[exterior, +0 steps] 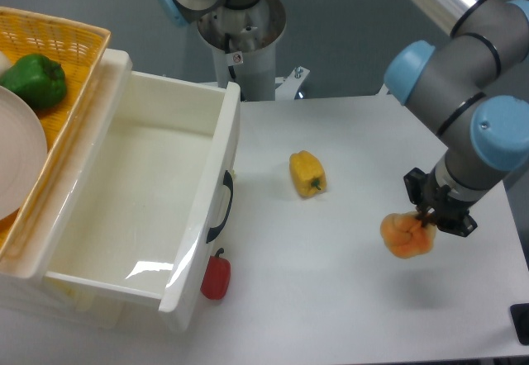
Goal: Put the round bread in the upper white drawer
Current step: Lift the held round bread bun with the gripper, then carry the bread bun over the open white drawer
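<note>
The round bread [406, 235] is an orange-tan lumpy bun at the right of the table, held a little above the surface with its shadow below it. My gripper [428, 215] is shut on the bread's top right, its dark fingers pointing down-left. The upper white drawer [124, 208] stands pulled open at the left, deep and empty inside, with a dark curved handle [220, 208] on its front panel. The bread is well to the right of the drawer.
A yellow bell pepper [307, 173] lies mid-table between drawer and bread. A small red pepper [216, 277] sits against the drawer's front corner. A yellow wicker basket [70, 39] at the top left holds a green pepper [35, 80] and a white plate [16, 150].
</note>
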Controlling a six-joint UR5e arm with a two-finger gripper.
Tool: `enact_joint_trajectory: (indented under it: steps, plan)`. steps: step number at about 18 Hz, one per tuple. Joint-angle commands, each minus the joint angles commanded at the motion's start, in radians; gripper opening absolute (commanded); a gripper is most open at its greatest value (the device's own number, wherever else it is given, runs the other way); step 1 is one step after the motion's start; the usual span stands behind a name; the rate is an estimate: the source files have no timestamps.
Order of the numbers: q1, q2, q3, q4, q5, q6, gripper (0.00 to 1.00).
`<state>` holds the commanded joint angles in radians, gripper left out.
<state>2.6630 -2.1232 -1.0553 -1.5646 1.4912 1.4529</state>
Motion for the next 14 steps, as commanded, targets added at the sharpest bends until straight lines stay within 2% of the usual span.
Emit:
enact_joint_trajectory:
  steps: [4,9,14]
  plan:
    - [-0.023,0.083,-0.032,0.000,-0.100,-0.127,0.00]
    - [-0.078,0.155,-0.049,0.002,-0.208,-0.253,0.00]
    - [-0.123,0.244,-0.133,0.005,-0.259,-0.273,0.01]
